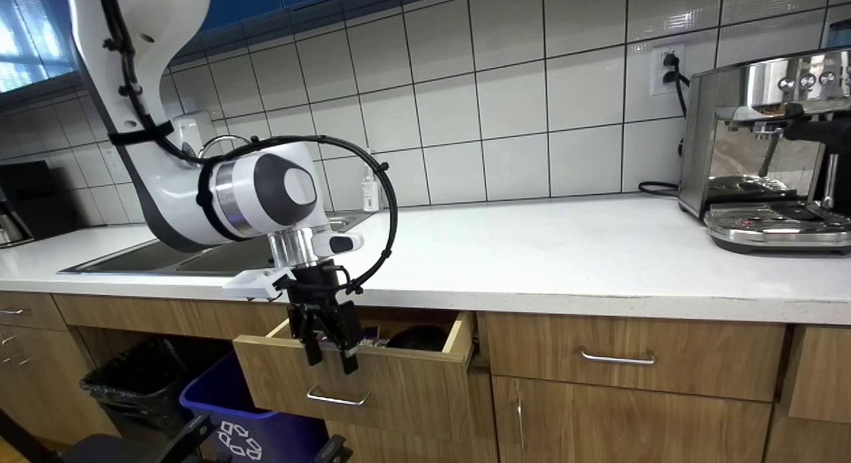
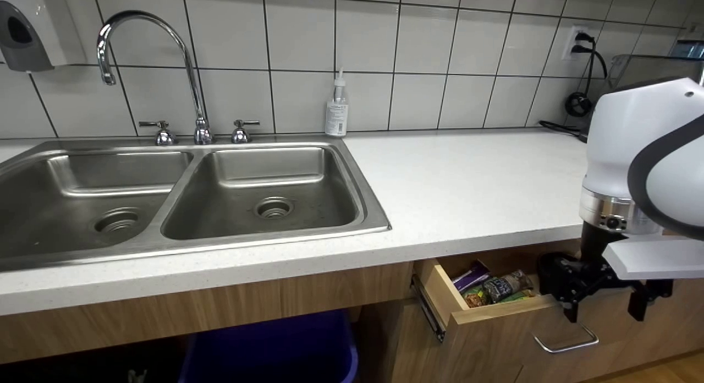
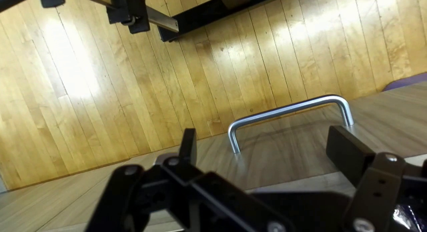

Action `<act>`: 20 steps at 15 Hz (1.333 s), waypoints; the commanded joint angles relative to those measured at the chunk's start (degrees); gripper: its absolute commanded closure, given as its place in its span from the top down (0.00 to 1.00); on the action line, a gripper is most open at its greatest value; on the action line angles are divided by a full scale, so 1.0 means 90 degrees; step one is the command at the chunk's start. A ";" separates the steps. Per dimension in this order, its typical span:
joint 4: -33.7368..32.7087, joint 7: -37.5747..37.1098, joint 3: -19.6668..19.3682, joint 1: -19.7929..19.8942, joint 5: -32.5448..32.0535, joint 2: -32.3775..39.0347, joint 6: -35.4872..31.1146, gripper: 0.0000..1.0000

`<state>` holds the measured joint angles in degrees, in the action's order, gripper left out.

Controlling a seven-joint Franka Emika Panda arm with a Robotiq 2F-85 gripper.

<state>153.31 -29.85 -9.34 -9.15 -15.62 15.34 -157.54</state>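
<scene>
In an exterior view my hand (image 1: 331, 358) points down at the front of the drawer (image 1: 412, 390), its fingers (image 1: 348, 360) spread wide with nothing between them; the handle (image 1: 338, 400) sits just below. Whether a finger brushes the drawer's front I cannot tell. The drawer stands open and carries a dark round thing (image 1: 419, 338), beside packets (image 1: 373, 336) partly hidden behind me. Under the table (image 1: 532, 250), near the drawer, are a blue bin (image 1: 289, 433) and a bagged bin (image 1: 123, 396); the black bag shows best here. So does the machine (image 1: 764, 150), farther along the table.

In an exterior view the packets show clearly: a purple packet (image 2: 472, 277), a dark packet (image 2: 506, 286) and an orange packet (image 2: 476, 298) lie close together by the drawer's side wall. The round thing I cannot tell apart from my dark hand there. Here I also see both basins of the sink (image 2: 177, 193), each with its drain, and a bottle (image 2: 336, 116) at its back corner.

In the wrist view the handle shows in the gap between my fingers, beyond their tips. Past it lies the floor (image 3: 200, 92), broadly in sight only here.
</scene>
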 commanded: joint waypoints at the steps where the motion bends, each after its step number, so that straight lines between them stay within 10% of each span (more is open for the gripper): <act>1: -0.0206 -0.0202 -0.0239 -0.0196 -0.0220 0.0267 -0.0475 1.00; 11: -0.0229 -0.0307 -0.1483 -0.1391 -0.0244 0.0783 -0.2000 1.00; 20: -0.0211 0.0286 -0.1923 -0.2293 0.1467 0.1297 -0.2748 1.00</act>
<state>153.22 -29.51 -26.45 -28.82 -7.83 24.60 -179.60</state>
